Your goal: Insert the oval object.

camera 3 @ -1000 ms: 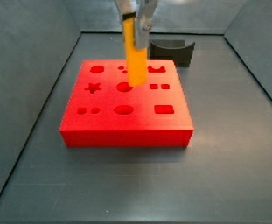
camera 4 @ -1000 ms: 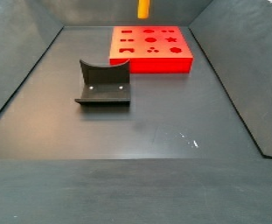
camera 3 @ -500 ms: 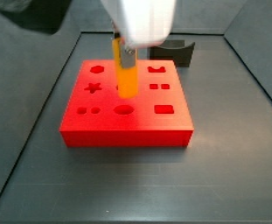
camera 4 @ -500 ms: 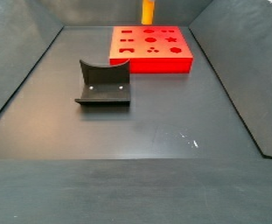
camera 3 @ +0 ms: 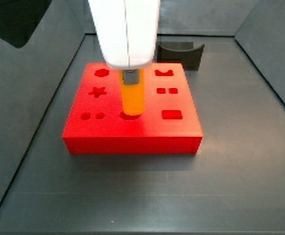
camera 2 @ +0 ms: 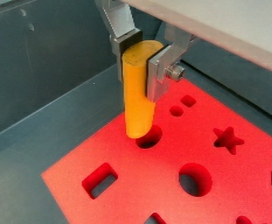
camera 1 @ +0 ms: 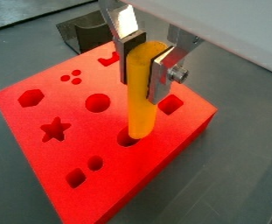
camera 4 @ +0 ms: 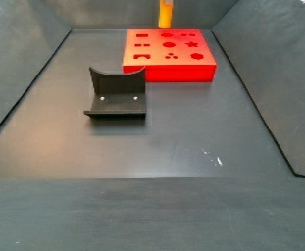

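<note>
My gripper [camera 1: 142, 63] is shut on the oval object [camera 1: 139, 96], a long orange-yellow peg held upright over the red block [camera 1: 56, 162]. In both wrist views the peg's lower end sits right at the mouth of an oval hole near the block's edge [camera 2: 149, 136]. A side view shows the peg [camera 3: 131, 97] standing on the oval hole in the block's front row, under the white arm. In a side view only the peg's lower part [camera 4: 164, 14] shows at the picture's edge above the block [camera 4: 170, 55].
A dark grey curved holder [camera 4: 116, 94] stands on the dark floor away from the block; it also shows behind the block [camera 3: 182, 51]. The block has several other shaped holes, such as a star [camera 1: 55, 131] and a hexagon [camera 1: 31, 97]. Grey walls ring the floor.
The gripper has moved with the peg from over the block's middle to its front row and lower, bringing the peg's end down to the oval hole.
</note>
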